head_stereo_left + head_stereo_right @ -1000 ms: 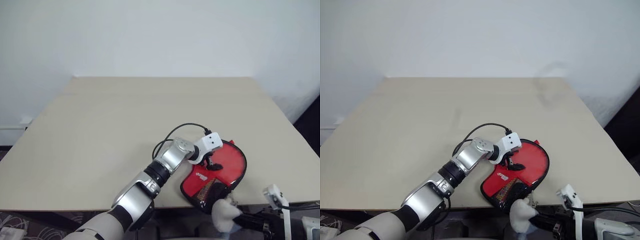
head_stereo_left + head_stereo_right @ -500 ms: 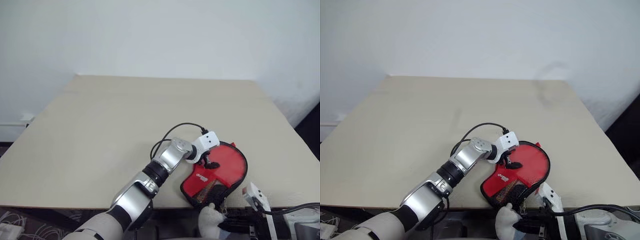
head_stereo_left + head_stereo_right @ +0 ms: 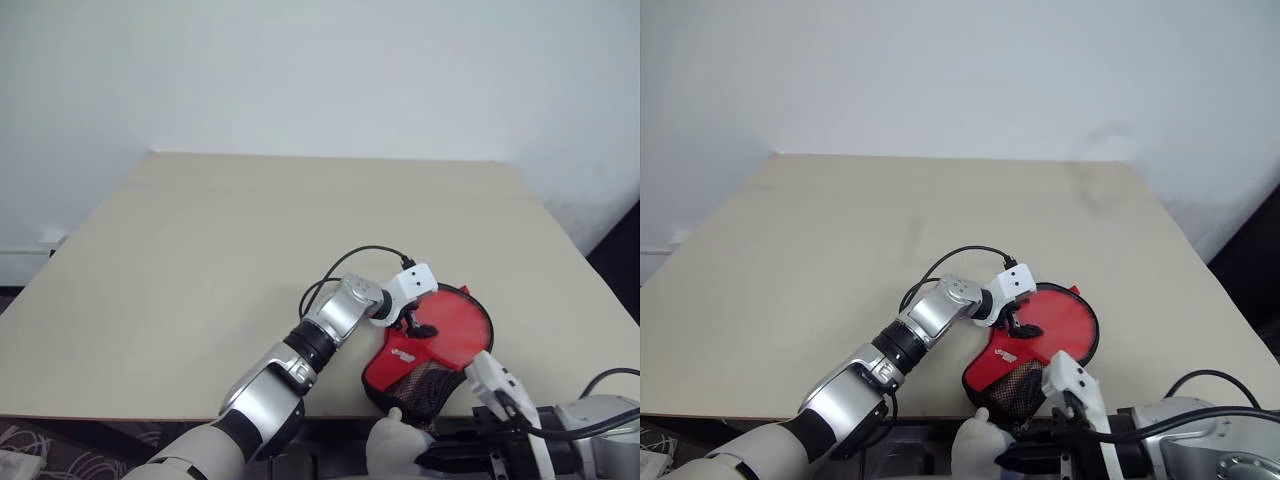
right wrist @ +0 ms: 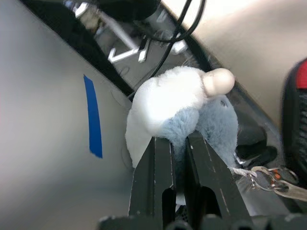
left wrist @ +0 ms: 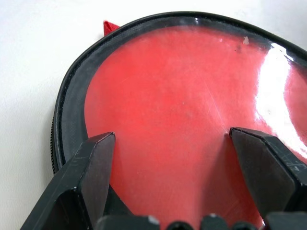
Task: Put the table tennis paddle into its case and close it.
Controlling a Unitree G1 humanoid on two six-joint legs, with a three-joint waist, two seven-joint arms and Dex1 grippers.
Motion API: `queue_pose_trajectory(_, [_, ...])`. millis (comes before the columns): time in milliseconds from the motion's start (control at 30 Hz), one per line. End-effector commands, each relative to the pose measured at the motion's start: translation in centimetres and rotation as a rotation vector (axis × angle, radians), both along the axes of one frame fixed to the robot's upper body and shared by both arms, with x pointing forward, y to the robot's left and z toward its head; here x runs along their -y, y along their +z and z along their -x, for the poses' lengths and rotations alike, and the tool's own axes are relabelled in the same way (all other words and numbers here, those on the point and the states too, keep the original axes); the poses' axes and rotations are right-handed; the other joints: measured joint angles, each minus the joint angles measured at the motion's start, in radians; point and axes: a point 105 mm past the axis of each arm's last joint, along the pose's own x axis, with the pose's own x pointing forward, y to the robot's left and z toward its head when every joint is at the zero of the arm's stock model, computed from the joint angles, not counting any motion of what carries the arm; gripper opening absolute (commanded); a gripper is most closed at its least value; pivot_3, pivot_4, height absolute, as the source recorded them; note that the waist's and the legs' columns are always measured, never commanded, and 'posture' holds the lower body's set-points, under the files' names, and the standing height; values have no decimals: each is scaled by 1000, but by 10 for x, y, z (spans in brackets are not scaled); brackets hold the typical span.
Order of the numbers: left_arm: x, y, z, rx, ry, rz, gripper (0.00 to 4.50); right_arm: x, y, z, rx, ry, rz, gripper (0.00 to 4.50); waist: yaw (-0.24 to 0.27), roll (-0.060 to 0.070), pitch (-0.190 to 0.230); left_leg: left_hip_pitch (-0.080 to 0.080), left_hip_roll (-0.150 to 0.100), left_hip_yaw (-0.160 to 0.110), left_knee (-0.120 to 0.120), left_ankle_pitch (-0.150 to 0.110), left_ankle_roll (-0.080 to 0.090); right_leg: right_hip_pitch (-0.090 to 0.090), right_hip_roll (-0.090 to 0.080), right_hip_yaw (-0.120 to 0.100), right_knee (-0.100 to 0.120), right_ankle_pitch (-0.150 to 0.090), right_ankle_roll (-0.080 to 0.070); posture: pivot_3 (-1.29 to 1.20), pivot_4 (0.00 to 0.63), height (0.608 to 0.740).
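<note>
The case [image 3: 452,325] lies at the table's near right edge: a red face, black piping and a mesh panel [image 3: 425,380] at its narrow end. My left gripper [image 3: 418,324] rests on that red face, open, with its fingers [image 5: 91,172] spread wide across it. In the left wrist view the black rim [image 5: 72,91] curves around the red. The paddle is hidden. Below the table edge, my right gripper [image 4: 178,141] is shut on a fluffy white-and-blue charm [image 4: 168,103], also seen from the head camera [image 3: 395,445]. Small metal rings [image 4: 261,175] lead from the charm toward the case.
The beige table [image 3: 200,260] stretches away to a white wall. A black cable [image 3: 345,265] loops over my left wrist. In the right wrist view, a grey surface with a strip of blue tape [image 4: 94,117] lies under the table edge.
My right arm has swung left and upward along the table's front edge, carrying the fluffy charm under the case's narrow end. The left gripper has stayed on the case.
</note>
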Motion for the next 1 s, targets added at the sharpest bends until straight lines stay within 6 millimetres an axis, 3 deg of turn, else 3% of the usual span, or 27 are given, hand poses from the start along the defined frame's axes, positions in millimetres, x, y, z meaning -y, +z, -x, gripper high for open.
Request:
queue_pose_trajectory(33, [-38, -57, 8, -107, 68, -232, 4034, -15, -4, 8, -10, 97, -25, 10, 1, 0, 0, 0, 0, 0, 0, 0, 0, 0, 0, 0, 0, 0, 0, 0, 0, 740])
queue_pose_trajectory(100, [-36, -53, 5, -96, 77, -220, 4034, -20, -10, 0, -12, 87, -28, 10, 1, -1, 0, 0, 0, 0, 0, 0, 0, 0, 0, 0, 0, 0, 0, 0, 0, 740])
queue_pose_trajectory(200, [-36, -44, -4, -85, 115, -186, 4034, -13, -10, 2, 2, 84, -7, 10, 6, 0, 1, 0, 0, 1, 1, 0, 0, 0, -1, 0, 0, 0, 0, 0, 0, 740])
queue_pose_trajectory(300, [-35, -32, -16, -74, 173, -127, 4034, -8, -9, -9, 38, 29, -6, 10, 8, -1, 2, 0, 0, 1, 0, 0, 0, -1, 0, 0, 1, 0, 0, 0, 0, 740])
queue_pose_trajectory(467, [-30, 17, -43, -133, 282, 116, 4034, -7, 2, -30, 91, -35, -41, 10, 9, 6, 13, 1, 0, 1, 1, 0, 0, -4, 0, 0, 1, 0, 0, 0, 0, 740])
queue_pose_trajectory(533, [-36, 41, -59, -129, 339, 221, 4034, -10, 1, -46, 116, -51, -41, 10, 7, 9, 23, -1, 0, 1, 2, 0, 0, -6, 0, -1, 1, 0, 0, 0, 0, 740])
queue_pose_trajectory(600, [-42, 53, -68, -132, 369, 270, 4034, -12, 0, -55, 129, -56, -32, 10, 10, 10, 29, -3, 0, 0, 2, 0, 0, -14, 0, -1, 3, 1, 0, 0, 0, 740])
queue_pose_trajectory(667, [-47, 57, -70, -141, 369, 284, 4034, -14, -5, -62, 152, -67, -18, 10, 15, 10, 30, -14, -2, -1, 3, 4, 1, -21, 1, 0, 4, 10, 0, 0, 0, 740])
queue_pose_trajectory(867, [-58, 58, -72, -130, 361, 287, 4034, -19, -12, -89, 208, -123, -27, 10, 40, 11, 29, -25, -3, -1, 1, 7, 5, -32, 4, 5, 7, 15, 1, 0, 0, 740])
queue_pose_trajectory(1000, [-60, 72, -70, -144, 335, 367, 4034, -17, -14, -112, 225, -212, -56, 10, 43, 11, 30, -31, -3, -1, 5, 7, 6, -36, 4, 5, 10, 17, 0, 0, 0, 740])
